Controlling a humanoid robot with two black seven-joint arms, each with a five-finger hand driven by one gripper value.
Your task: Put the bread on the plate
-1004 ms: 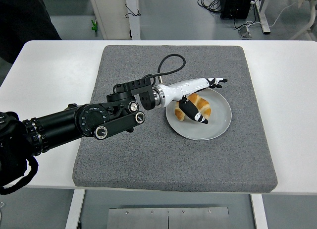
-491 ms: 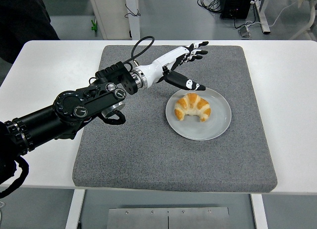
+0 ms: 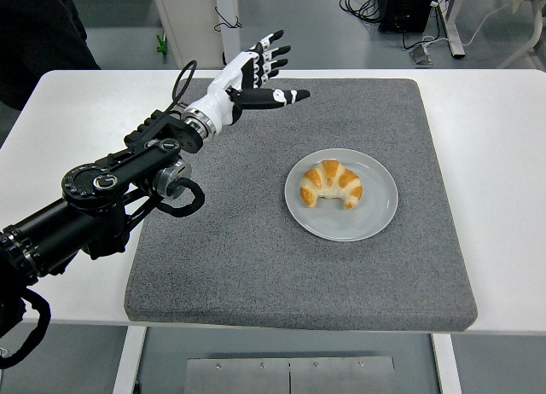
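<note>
A golden croissant lies on the grey round plate, a little left of its middle. The plate rests on the grey mat toward its right half. My left hand hovers above the mat's far left corner, well up and left of the plate. Its white and black fingers are spread, the thumb pointing right, and it holds nothing. The black left arm runs from the picture's lower left edge. No right arm shows.
The mat covers the middle of the white table. A person in dark clothes stands at the top left. Cables and table legs show on the floor beyond the far edge.
My left hand let go of the croissant, which stays on the plate, and has drawn back up and to the left, from over the plate to the mat's far left corner.
</note>
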